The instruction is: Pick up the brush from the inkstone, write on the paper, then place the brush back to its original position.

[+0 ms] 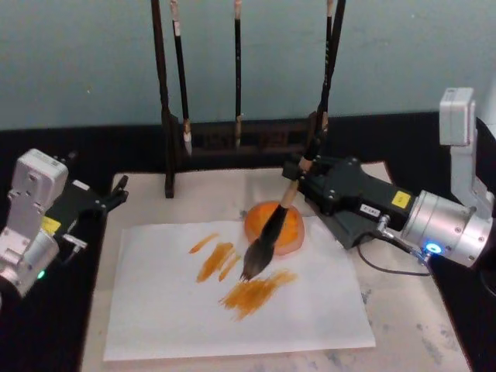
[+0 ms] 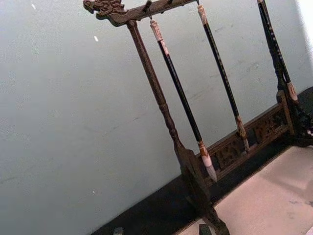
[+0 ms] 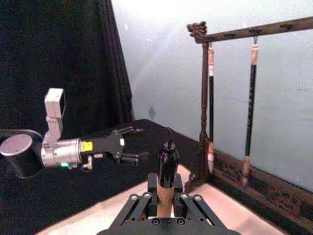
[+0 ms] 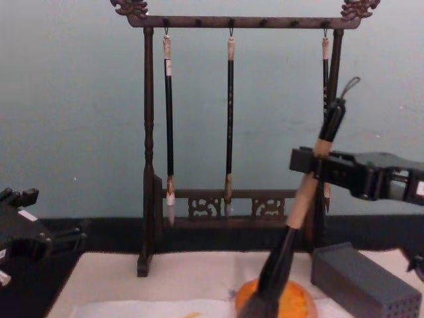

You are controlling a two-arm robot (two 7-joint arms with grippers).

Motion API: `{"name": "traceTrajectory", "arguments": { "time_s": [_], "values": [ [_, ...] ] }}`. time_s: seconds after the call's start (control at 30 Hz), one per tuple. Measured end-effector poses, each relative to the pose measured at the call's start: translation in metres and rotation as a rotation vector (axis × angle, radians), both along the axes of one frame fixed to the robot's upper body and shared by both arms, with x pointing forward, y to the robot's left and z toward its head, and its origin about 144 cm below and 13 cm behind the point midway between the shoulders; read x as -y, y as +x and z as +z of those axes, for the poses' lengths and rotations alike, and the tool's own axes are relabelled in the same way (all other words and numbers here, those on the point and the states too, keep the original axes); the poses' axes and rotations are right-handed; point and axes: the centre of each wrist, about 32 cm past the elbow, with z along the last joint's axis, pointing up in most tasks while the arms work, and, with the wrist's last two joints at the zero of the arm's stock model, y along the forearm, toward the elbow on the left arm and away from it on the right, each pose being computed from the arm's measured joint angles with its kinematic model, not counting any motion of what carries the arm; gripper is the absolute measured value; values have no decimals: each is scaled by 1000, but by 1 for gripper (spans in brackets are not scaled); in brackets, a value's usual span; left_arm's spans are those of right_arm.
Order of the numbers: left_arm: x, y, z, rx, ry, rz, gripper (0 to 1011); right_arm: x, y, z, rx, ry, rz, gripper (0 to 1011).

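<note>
My right gripper (image 1: 297,172) is shut on the tan handle of the brush (image 1: 267,232), also seen from the chest (image 4: 310,161). The brush (image 4: 301,199) leans, its black corded end up toward the rack. Its dark bristles point down-left, with the tip at the white paper (image 1: 170,310) beside several orange strokes. I cannot tell whether the tip touches the sheet. The round orange inkstone (image 1: 288,231) lies just behind the bristles, at the paper's far edge. In the right wrist view the handle (image 3: 166,188) stands between the fingers. My left gripper (image 1: 116,194) rests open at the left, off the mat.
A dark wooden rack (image 1: 167,139) with slim hanging brushes (image 4: 169,126) stands at the back of the beige mat (image 1: 411,325). A grey block with holes (image 4: 364,281) sits right of the inkstone, under my right arm. Black cloth surrounds the mat.
</note>
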Motion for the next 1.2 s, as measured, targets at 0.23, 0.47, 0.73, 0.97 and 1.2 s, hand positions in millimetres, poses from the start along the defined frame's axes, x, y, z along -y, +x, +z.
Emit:
{"name": "traceTrajectory", "arguments": {
  "time_s": [0.23,0.47,0.73,0.97,1.2],
  "values": [
    [0,0,0,0,0,0,1001,-13,4,-3,0,26,30,176],
    [0,0,0,0,0,0,1001,-22,6,-11,-25,37,47,176],
    [0,0,0,0,0,0,1001,-23,2,-19,-57,31,55,177],
    [0,0,0,0,0,0,1001,-19,0,-25,-86,20,46,177],
    [0,0,0,0,0,0,1001,-13,-1,-28,-102,10,27,177]
  ]
}}
